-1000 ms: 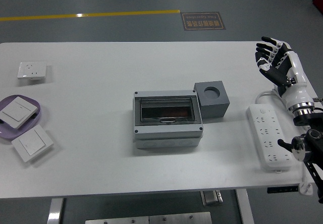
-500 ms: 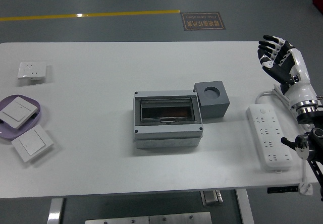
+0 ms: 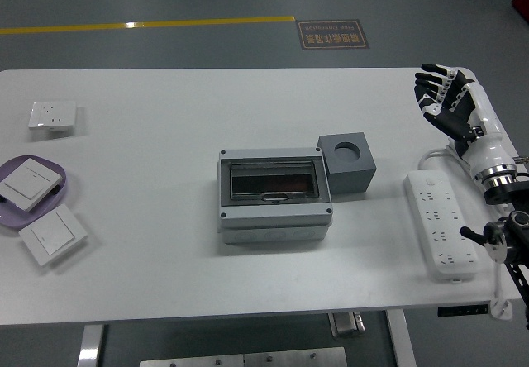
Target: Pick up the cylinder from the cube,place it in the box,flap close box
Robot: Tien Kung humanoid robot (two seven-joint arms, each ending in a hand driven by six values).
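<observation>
Fingers [image 3: 433, 88] of the right hand [image 3: 446, 102] are spread wide and hold nothing, the palm raised over the table's [image 3: 165, 259] far right corner, well apart from the work; that reads as a hand clear of the job. The grey box [image 3: 274, 198] sits mid-table with its tinted flap [image 3: 273, 182] lying down over the top, and something orange-brown shows dimly through it, which may be the cylinder (the window is too dark to be sure). The cube [image 3: 347, 162] stands touching the box's right rear corner, its round socket empty, a sensible spot since the lift from socket to box is short. My judgement is that the task is at or near its end, with placing and closing apparently done. A white power strip [image 3: 440, 226] lies just below the forearm, so any descent of that arm risks brushing it. At the left edge rest a wall socket [image 3: 52, 116], a switch [image 3: 53, 235] and a purple tray [image 3: 68, 187] bearing another switch. The left arm is out of view.
</observation>
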